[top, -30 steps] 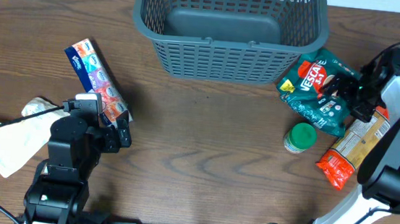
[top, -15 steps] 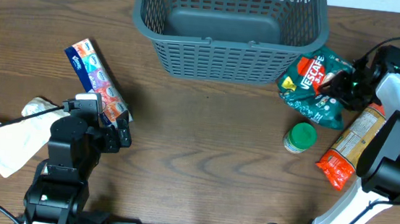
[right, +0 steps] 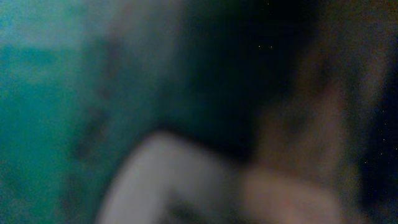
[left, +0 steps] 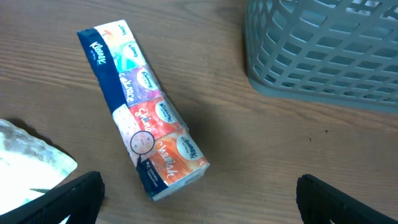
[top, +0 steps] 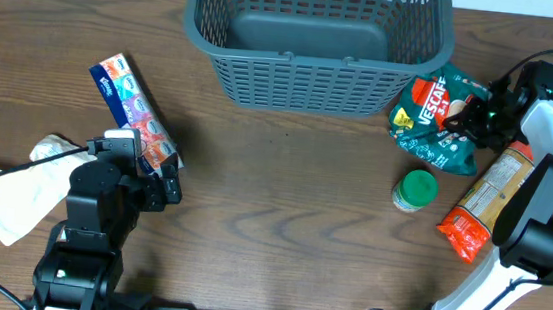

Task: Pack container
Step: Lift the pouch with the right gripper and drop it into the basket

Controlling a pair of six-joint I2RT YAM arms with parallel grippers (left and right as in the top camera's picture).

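Note:
The container (top: 313, 83), a dark grey lattice basket, stands at the back centre and holds nothing; its corner shows in the left wrist view (left: 323, 56). Right of it lies a green Nescafé packet (top: 428, 123). My right gripper (top: 475, 114) has its fingers closed on that packet's right edge. The right wrist view is a blur of teal packet (right: 37, 93) close to the lens. My left gripper (left: 202, 199) hangs open above the table, just short of the near end of a colourful Kleenex tissue pack (left: 140, 106), which also shows from overhead (top: 130, 107).
A green-lidded jar (top: 416, 189) stands in front of the Nescafé packet. A long tan and orange packet (top: 488, 199) lies at the right, under the right arm. A white pouch (top: 7, 192) lies at the left edge.
The right gripper has shifted slightly back and left and closed on the Nescafé packet, which has crumpled a little toward it. The left arm has not moved.

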